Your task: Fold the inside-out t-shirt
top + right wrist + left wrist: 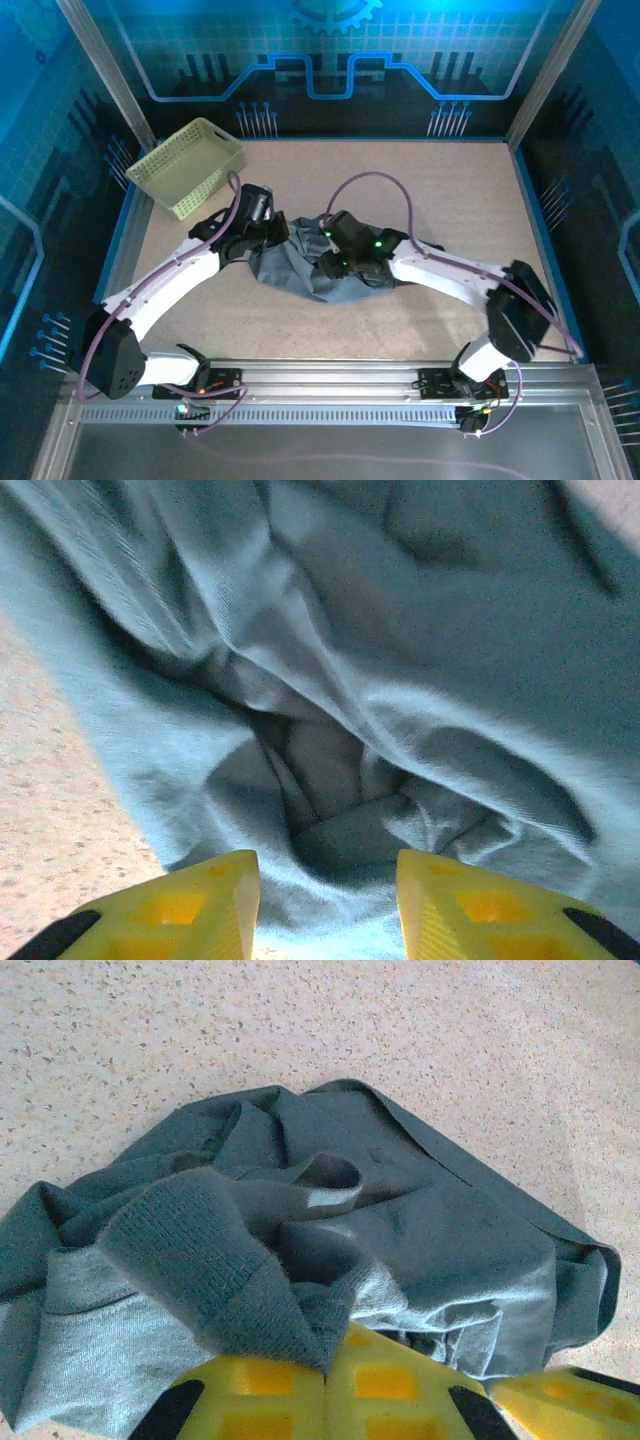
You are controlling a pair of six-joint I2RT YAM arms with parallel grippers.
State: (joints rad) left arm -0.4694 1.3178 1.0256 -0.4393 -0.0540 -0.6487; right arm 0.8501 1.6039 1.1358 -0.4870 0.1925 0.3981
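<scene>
Shirt: the shirt (296, 270) lies in a crumpled heap at mid-bench, between the two arms, with nothing flattened or folded yet.
Where it sits: it is well apart from the basket (165, 146) at the far left corner, on the open speckled bench (450, 200).
Left end effector: the left end effector (325, 1362) has its fingers pressed together, pinching a raised ridge of ribbed fabric at the heap's left end. That is likely a hem, cuff or collar band taken as an anchor, so the cloth can be drawn out against it.
Right end effector: the right end effector (328, 865) has its fingers spread, with creased cloth bunched in the gap just beyond the tips. It appears poised over a deep fold near the heap's middle and grips nothing that can be seen.
Why two points: holding separate points suits pulling the bundle apart to open it before any fold.
Long axis: in the overhead view the heap stretches left to right across the bench, from the left end effector to well past the right one, and is narrow front to back.
Pointing: which end is neck and which is hem cannot be told. The sleeves are lost in the wrinkles.
Surface: the left wrist view shows a small pale patch among the folds, possibly a label.
</scene>
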